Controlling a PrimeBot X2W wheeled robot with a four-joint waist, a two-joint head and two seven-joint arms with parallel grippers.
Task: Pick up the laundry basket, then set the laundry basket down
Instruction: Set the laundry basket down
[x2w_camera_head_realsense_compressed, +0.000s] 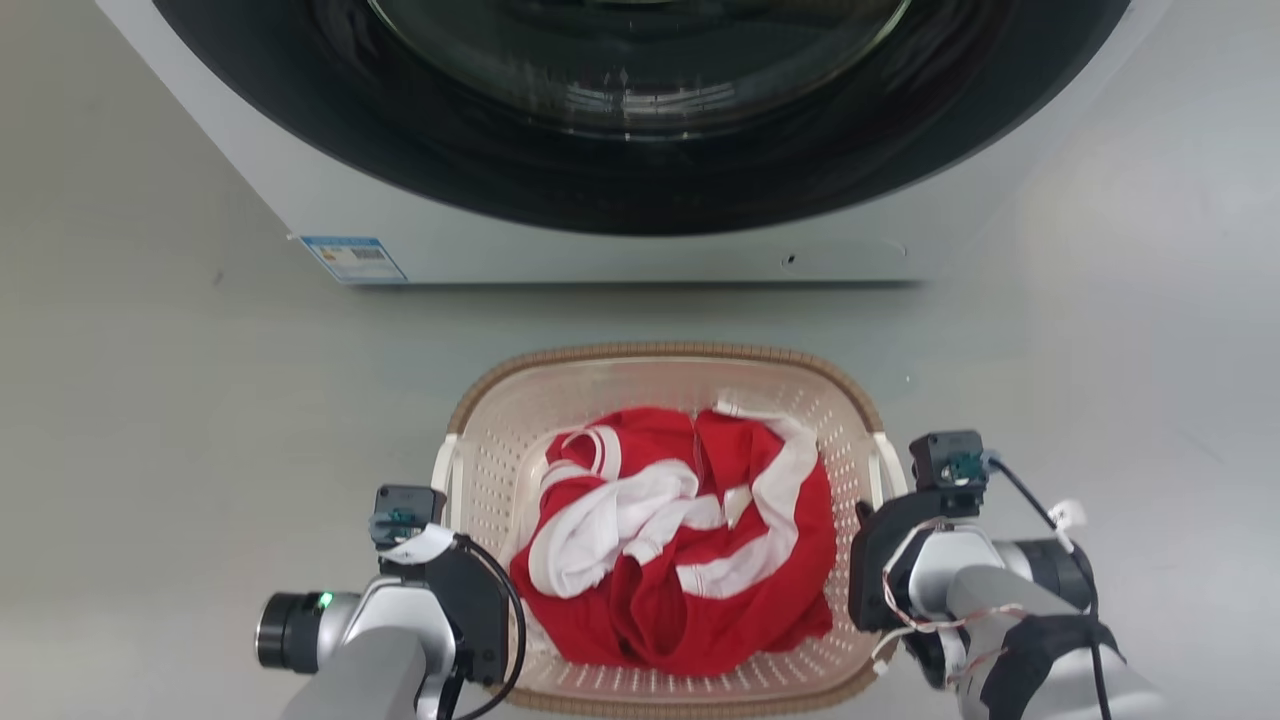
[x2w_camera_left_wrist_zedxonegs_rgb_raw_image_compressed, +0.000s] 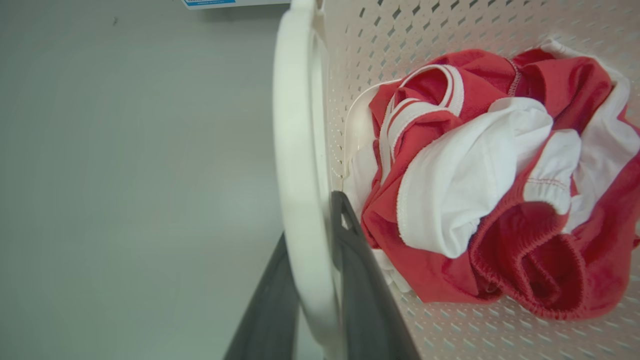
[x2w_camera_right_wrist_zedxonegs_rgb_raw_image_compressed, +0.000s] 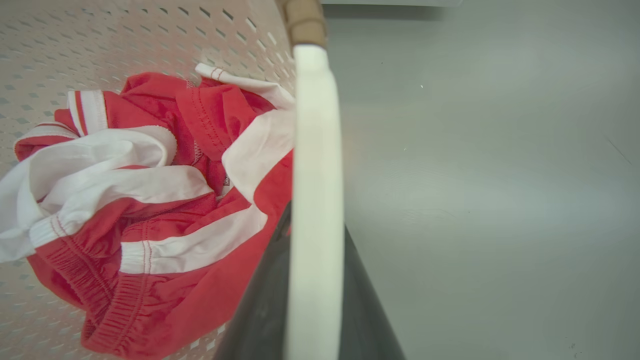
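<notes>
laundry basket (x2w_camera_head_realsense_compressed: 660, 375) sits lower middle of the head view, below the washing machine (x2w_camera_head_realsense_compressed: 600, 250); left gripper (x2w_camera_left_wrist_zedxonegs_rgb_raw_image_compressed: 310, 220) is pinched on its left handle (x2w_camera_left_wrist_zedxonegs_rgb_raw_image_compressed: 295, 150), one finger each side, no gap; right gripper (x2w_camera_right_wrist_zedxonegs_rgb_raw_image_compressed: 316, 225) same deal on the right handle (x2w_camera_right_wrist_zedxonegs_rgb_raw_image_compressed: 316, 125)

Head: above the laundry basket (x2w_camera_head_realsense_compressed: 660, 352), facing down.
Left wrist: close along its left handle (x2w_camera_left_wrist_zedxonegs_rgb_raw_image_compressed: 295, 150).
Right wrist: close along its right handle (x2w_camera_right_wrist_zedxonegs_rgb_raw_image_compressed: 315, 200).
Shared: clothes (x2w_camera_head_realsense_compressed: 680, 540) inside it.
</notes>
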